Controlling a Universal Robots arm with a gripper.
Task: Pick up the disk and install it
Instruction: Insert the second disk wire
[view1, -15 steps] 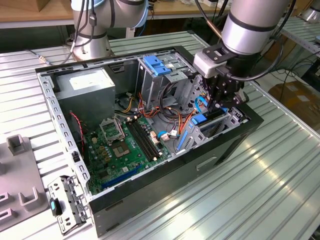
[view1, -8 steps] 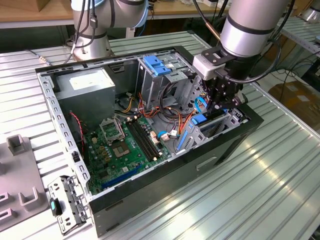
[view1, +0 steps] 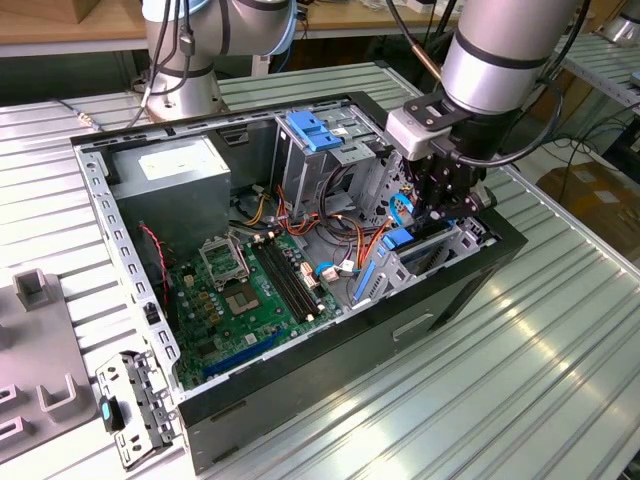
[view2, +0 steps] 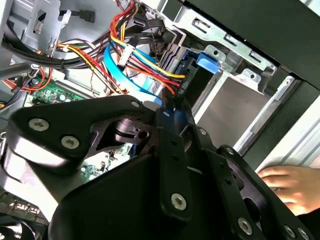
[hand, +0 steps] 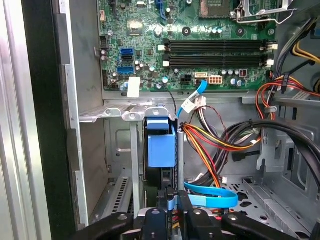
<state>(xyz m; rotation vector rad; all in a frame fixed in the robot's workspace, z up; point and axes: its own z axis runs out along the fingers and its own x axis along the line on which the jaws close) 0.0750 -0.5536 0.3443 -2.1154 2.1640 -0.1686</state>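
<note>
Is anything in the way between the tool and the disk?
Nothing visible. In the first wrist view the tool sits right by the disk, edge-on in its bay; the wires run beside them, not between.

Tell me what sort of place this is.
Probably a robotics lab or workshop test bench: an open computer case lies on a slatted metal table, two robot arms stand at it, and cardboard boxes sit nearby.

matt black metal gripper (view1: 447, 205), ribbed shiny metal table (view1: 520, 360)
</note>
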